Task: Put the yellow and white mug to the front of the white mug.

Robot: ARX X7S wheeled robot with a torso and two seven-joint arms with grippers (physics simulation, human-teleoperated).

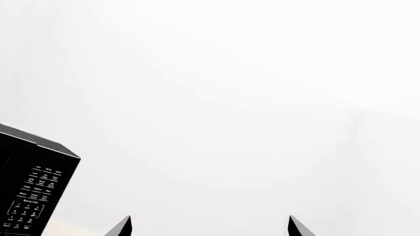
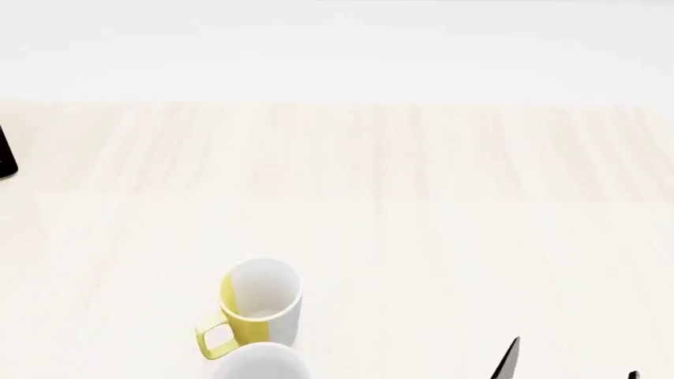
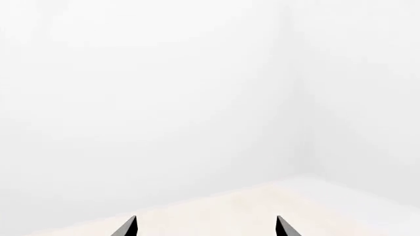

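Observation:
The yellow and white mug (image 2: 261,309) stands upright on the pale wooden table (image 2: 421,197), its yellow handle pointing to the near left. Right in front of it, the rim of the white mug (image 2: 263,363) shows at the bottom edge of the head view, mostly cut off. My right gripper (image 2: 569,365) shows only as dark fingertips at the bottom right of the head view, well right of both mugs. In the right wrist view its jaws (image 3: 205,227) are spread apart and empty. My left gripper (image 1: 208,227) is open and empty, facing a white wall; it is out of the head view.
A black microwave (image 1: 33,191) with a keypad shows in the left wrist view, and its dark corner (image 2: 5,154) sits at the head view's left edge. The table's far edge meets a white wall.

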